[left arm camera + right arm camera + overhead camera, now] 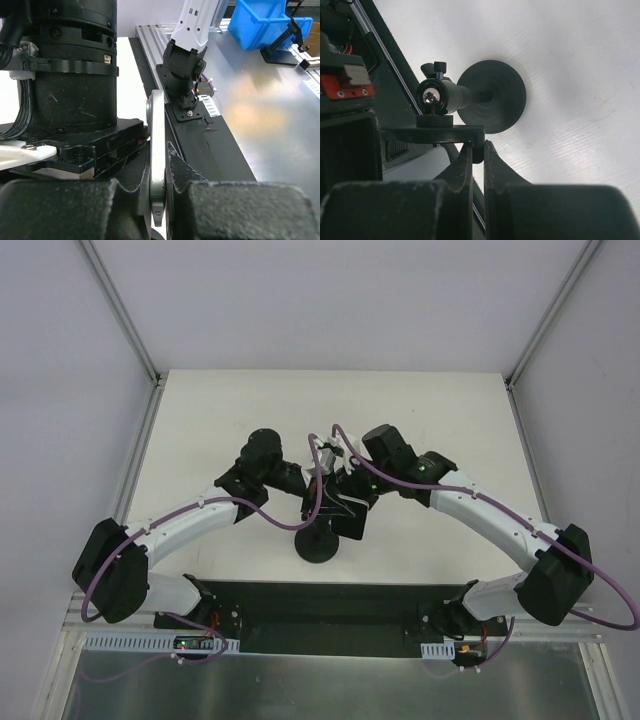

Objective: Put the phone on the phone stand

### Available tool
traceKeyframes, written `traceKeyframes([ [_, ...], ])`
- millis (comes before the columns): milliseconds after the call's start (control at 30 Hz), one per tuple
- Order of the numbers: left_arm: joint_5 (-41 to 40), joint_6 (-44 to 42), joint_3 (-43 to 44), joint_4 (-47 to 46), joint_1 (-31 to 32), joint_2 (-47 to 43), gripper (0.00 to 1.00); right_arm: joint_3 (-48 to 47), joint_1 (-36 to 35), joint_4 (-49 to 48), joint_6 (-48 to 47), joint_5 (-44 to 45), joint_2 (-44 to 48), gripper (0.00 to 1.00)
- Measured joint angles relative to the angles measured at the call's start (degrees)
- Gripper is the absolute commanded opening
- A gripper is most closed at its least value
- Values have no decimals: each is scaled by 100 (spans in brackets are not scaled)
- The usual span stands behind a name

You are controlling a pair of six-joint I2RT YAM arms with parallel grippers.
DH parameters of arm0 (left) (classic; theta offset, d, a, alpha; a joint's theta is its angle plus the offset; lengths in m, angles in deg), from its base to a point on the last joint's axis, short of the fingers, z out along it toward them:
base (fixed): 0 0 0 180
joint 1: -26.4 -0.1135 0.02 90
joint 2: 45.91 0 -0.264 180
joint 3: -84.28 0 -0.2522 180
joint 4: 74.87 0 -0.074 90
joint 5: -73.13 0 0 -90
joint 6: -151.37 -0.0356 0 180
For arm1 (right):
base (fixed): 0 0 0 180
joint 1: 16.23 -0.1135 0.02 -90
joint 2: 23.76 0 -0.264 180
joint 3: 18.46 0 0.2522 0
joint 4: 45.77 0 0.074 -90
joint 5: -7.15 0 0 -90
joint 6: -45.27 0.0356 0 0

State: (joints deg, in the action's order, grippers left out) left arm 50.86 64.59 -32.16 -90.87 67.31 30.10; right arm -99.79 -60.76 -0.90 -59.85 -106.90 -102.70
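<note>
Seating underway, not finished: phone [157, 130] edge-on, clamped in left claw [157, 172], near phone stand [492, 97]; right claw [478, 150] pinched on its clamp head [440, 134]. Remaining, likely: settle phone, release 2 claws.

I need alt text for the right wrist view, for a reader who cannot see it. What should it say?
The right gripper, jaws shut, pinches the end of the clamp head of the black phone stand. The stand is seen from above, its round base on the white table.
</note>
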Motion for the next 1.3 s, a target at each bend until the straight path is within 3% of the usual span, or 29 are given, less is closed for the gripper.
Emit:
traceKeyframes([
  [467, -472, -605, -122, 894, -13, -428, 0, 151, 31, -144, 17, -57, 46, 1],
  [733, -1856, -599, -404, 1495, -7, -1316, 0, 485, -35, -717, 588, 317, 297, 1],
  [1000, -3858, -393, -973, 1958, 337, -2374, 0, 850, -981, -1108, 1613, 2363, 789, 1],
  [1200, -5687, -212, -1106, 1980, 828, -2459, 0, 962, -1851, -1056, 2706, 4503, 866, 1],
  [1300, -6234, 85, -1182, 1751, 951, -2328, 0, 1084, -2302, -1093, 3150, 5598, 883, 1],
])
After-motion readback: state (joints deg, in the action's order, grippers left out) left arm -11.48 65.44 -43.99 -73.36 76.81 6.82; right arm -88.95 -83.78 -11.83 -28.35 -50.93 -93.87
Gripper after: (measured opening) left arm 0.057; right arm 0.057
